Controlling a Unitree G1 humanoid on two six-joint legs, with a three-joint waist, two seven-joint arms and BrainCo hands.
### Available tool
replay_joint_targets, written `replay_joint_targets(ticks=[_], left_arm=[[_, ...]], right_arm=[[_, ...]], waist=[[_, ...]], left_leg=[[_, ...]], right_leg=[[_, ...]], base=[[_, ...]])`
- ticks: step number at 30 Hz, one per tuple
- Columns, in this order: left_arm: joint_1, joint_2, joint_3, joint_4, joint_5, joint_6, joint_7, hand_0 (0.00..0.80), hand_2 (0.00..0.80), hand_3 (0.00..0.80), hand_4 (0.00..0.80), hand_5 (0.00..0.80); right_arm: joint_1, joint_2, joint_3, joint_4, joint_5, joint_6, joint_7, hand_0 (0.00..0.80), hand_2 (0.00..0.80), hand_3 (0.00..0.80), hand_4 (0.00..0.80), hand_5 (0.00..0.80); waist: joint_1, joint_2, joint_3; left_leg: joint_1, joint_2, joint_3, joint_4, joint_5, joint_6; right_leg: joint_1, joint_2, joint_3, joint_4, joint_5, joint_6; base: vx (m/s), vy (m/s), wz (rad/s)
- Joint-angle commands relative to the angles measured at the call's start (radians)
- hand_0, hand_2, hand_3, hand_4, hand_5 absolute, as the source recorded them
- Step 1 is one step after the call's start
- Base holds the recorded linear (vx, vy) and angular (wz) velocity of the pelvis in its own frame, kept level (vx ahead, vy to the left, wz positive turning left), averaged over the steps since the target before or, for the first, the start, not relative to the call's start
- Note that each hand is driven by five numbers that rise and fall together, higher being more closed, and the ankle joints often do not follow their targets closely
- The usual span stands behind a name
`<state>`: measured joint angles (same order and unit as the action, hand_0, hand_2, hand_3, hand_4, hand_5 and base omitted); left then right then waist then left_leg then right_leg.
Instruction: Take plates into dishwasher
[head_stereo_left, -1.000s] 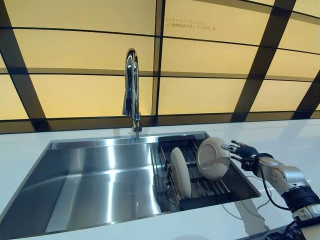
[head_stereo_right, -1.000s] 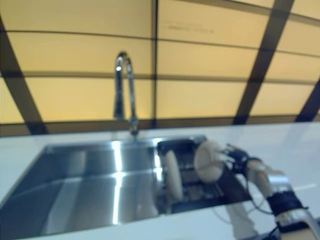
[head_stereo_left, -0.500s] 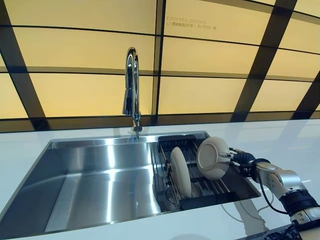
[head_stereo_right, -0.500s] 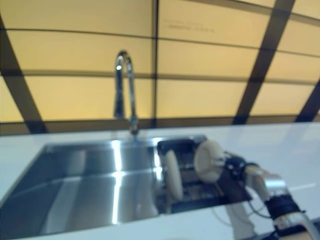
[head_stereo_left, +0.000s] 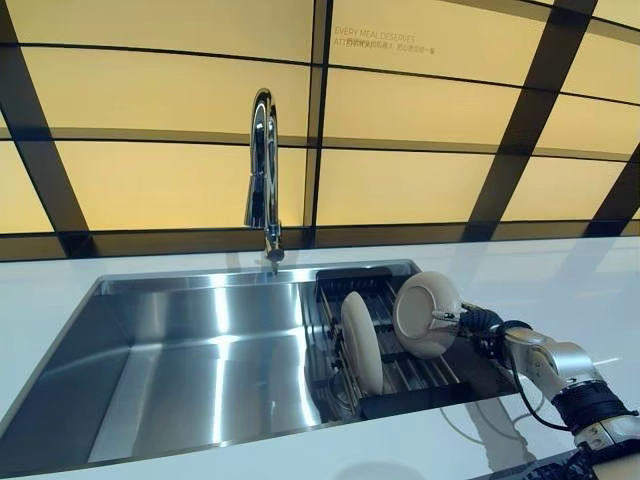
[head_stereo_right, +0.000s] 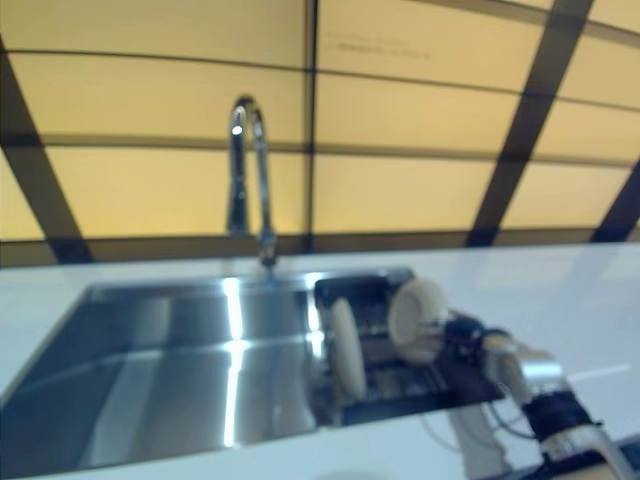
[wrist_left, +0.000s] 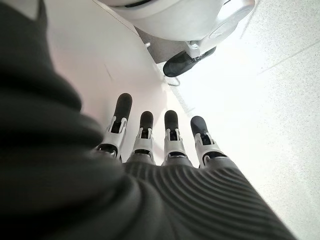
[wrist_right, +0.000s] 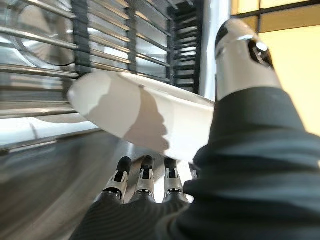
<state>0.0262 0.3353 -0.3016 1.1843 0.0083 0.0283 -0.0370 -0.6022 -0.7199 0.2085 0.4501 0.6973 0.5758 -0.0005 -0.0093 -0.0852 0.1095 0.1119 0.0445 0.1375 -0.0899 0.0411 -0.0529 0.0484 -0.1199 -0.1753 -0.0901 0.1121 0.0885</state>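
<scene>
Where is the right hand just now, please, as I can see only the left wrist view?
Observer: The right hand is at the rim of a tilted plate in the rack, at the right end of the sink.
Operator: Thank you. Is it gripping that plate?
Observer: Not visibly. Its fingers lie straight under the plate, with the thumb above the rim.
Operator: Are there any other plates?
Observer: Yes, one upright plate stands in the rack, to the robot's left of the tilted one.
</scene>
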Motion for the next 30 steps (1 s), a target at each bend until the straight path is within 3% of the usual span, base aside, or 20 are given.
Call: replay_joint_targets(ticks=[1,8,21,22,25,26,27,30], left_arm=[[-0.065,0.019,-0.042,0.007,0.015,-0.019,0.0,0.0,0.0,0.0,0.0,0.0],[-0.071,0.017,-0.06,0.01,0.021,-0.014,-0.003,0.0,0.0,0.0,0.0,0.0],[-0.072,0.015,-0.079,0.007,0.024,-0.013,-0.006,0.0,0.0,0.0,0.0,0.0],[-0.072,0.014,-0.079,0.007,0.023,-0.013,-0.005,0.0,0.0,0.0,0.0,0.0],[-0.07,0.013,-0.083,0.006,0.022,-0.015,-0.005,0.0,0.0,0.0,0.0,0.0],[-0.07,0.012,-0.083,0.007,0.023,-0.015,-0.004,0.0,0.0,0.0,0.0,0.0],[-0.071,0.011,-0.084,0.007,0.023,-0.013,-0.004,0.0,0.0,0.0,0.0,0.0],[-0.075,0.012,-0.087,0.008,0.022,-0.012,-0.007,0.0,0.0,0.0,0.0,0.0]], right_arm=[[-0.062,0.006,0.025,0.027,-0.014,-0.01,-0.017,0.0,0.0,0.0,0.0,0.0],[-0.092,0.026,0.03,0.08,0.037,0.01,-0.066,0.0,0.0,0.0,0.0,0.0],[-0.149,0.05,0.033,0.152,0.062,-0.024,-0.133,0.0,0.0,0.0,0.0,0.0],[-0.15,0.051,0.032,0.152,0.065,-0.026,-0.139,0.078,0.078,0.078,0.078,0.078],[-0.15,0.056,0.026,0.154,0.061,-0.037,-0.152,0.056,0.056,0.056,0.056,0.056],[-0.15,0.056,0.023,0.154,0.058,-0.041,-0.155,0.0,0.0,0.0,0.0,0.0],[-0.149,0.059,0.023,0.151,0.061,-0.044,-0.163,0.0,0.0,0.0,0.0,0.0],[-0.152,0.067,0.023,0.152,0.054,-0.065,-0.18,0.088,0.088,0.088,0.088,0.088]], waist=[[0.029,-0.009,0.014],[0.039,-0.008,0.016],[0.055,-0.002,0.026],[0.055,-0.002,0.026],[0.056,0.0,0.026],[0.056,0.0,0.027],[0.056,0.001,0.028],[0.056,0.002,0.029]], left_leg=[[0.007,-0.058,0.007,0.003,-0.08,0.044],[0.009,-0.058,0.002,0.003,-0.08,0.046],[0.011,-0.059,-0.003,0.004,-0.08,0.048],[0.011,-0.058,-0.003,0.004,-0.08,0.048],[0.011,-0.059,-0.004,0.005,-0.081,0.049],[0.011,-0.059,-0.004,0.006,-0.082,0.049],[0.011,-0.059,-0.004,0.006,-0.082,0.049],[0.011,-0.059,-0.003,0.008,-0.082,0.05]], right_leg=[[0.045,0.068,0.012,0.01,-0.073,0.008],[0.047,0.066,0.008,0.013,-0.072,0.007],[0.048,0.064,0.005,0.018,-0.073,0.006],[0.048,0.063,0.005,0.018,-0.073,0.006],[0.048,0.063,0.005,0.02,-0.074,0.006],[0.049,0.063,0.005,0.02,-0.075,0.005],[0.048,0.062,0.005,0.022,-0.075,0.005],[0.048,0.061,0.005,0.022,-0.075,0.005]], base=[[0.0,0.0,0.0],[0.0,0.0,0.0],[0.002,0.0,0.01],[0.0,0.0,0.0],[0.0,0.0,0.0],[0.0,0.0,0.0],[0.0,0.0,0.0],[0.0,0.0,0.0]])
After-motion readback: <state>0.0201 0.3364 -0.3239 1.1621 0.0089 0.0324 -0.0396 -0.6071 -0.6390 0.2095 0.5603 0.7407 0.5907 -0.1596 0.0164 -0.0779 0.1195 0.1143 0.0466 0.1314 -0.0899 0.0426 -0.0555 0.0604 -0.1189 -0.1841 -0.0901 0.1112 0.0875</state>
